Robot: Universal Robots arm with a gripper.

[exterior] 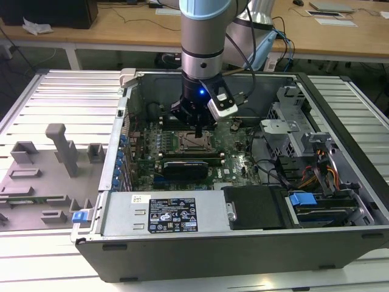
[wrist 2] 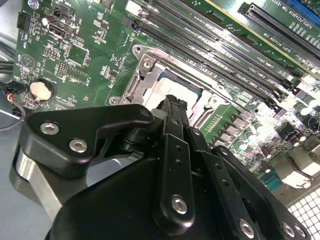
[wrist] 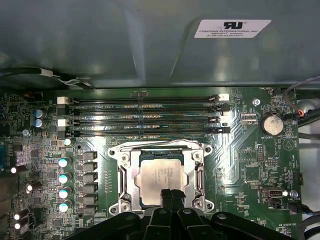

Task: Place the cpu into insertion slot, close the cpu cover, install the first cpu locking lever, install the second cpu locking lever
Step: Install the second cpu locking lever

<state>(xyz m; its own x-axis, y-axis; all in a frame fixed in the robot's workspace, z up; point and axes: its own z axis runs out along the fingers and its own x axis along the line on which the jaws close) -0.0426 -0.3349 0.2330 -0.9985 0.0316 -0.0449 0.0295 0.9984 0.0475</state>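
Down inside the open computer case (exterior: 340, 182), the gripper (wrist: 170, 194) hovers right over the cpu (wrist: 162, 175), fingers pinched together on nothing, tips at the chip's near edge. And the cpu sits flat in the insertion slot (wrist: 195, 172), silver top up, with the cpu cover (wrist: 160, 146) framing it. That chip looks light, rigid and slick on top, with a fragile pin field beneath, so the edges are where I'd take it, never skewed. Tight quarters: memory slots (wrist: 145, 115) run just beside the socket, capacitors (wrist: 64, 177) crowd another side, and the case wall stands beyond.
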